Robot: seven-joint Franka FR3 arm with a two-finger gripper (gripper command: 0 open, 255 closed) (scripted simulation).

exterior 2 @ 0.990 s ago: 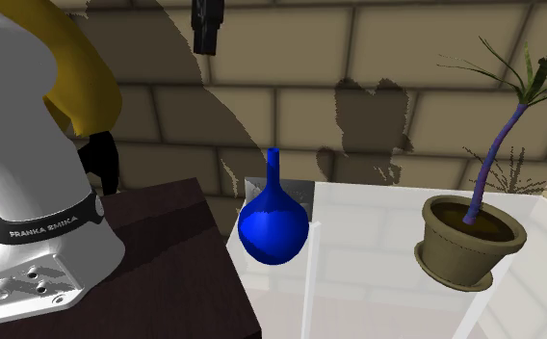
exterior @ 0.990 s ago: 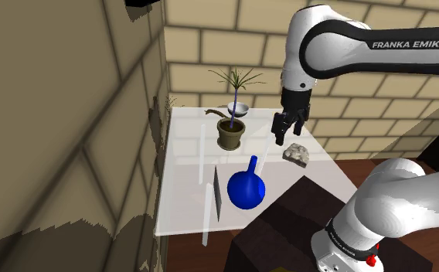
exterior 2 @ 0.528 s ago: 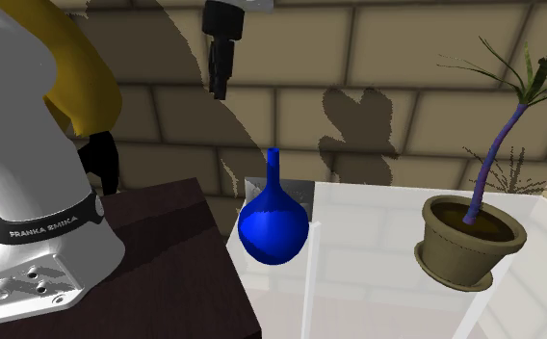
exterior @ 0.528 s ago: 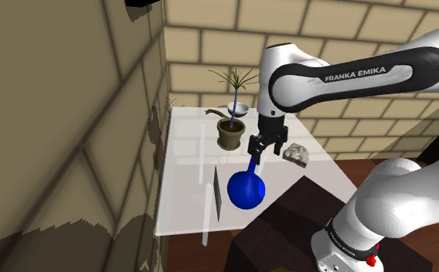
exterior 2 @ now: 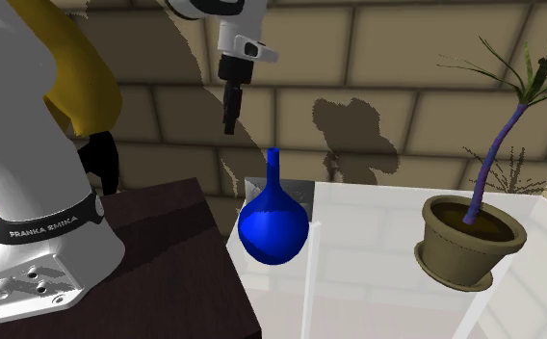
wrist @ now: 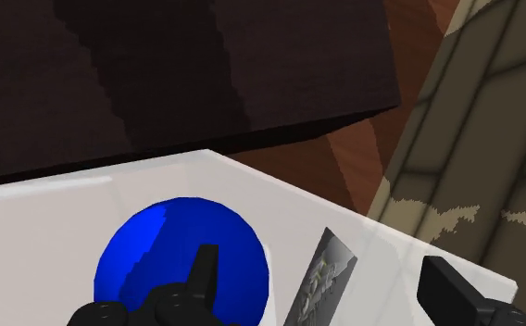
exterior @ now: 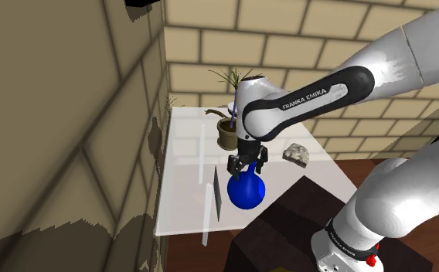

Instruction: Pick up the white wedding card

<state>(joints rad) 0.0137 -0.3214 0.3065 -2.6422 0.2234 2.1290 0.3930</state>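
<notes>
Hovering above the blue vase (exterior: 246,190) w/ fingers (wrist: 203,269) spread apart, the gripper (exterior: 246,164) seems set to straddle the thin greyish wedding card (wrist: 324,278), standing on edge just beside that vase.

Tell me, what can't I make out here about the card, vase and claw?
- The card: wrist view, one end cut off by the picture's edge; its grey print too small to read.
- Same card, shoulder view: edge-on, face unseen.
- The blue vase: shoulder view, neck hidden behind the claw.
- The plant pot: shoulder view, partly behind the arm.
</notes>
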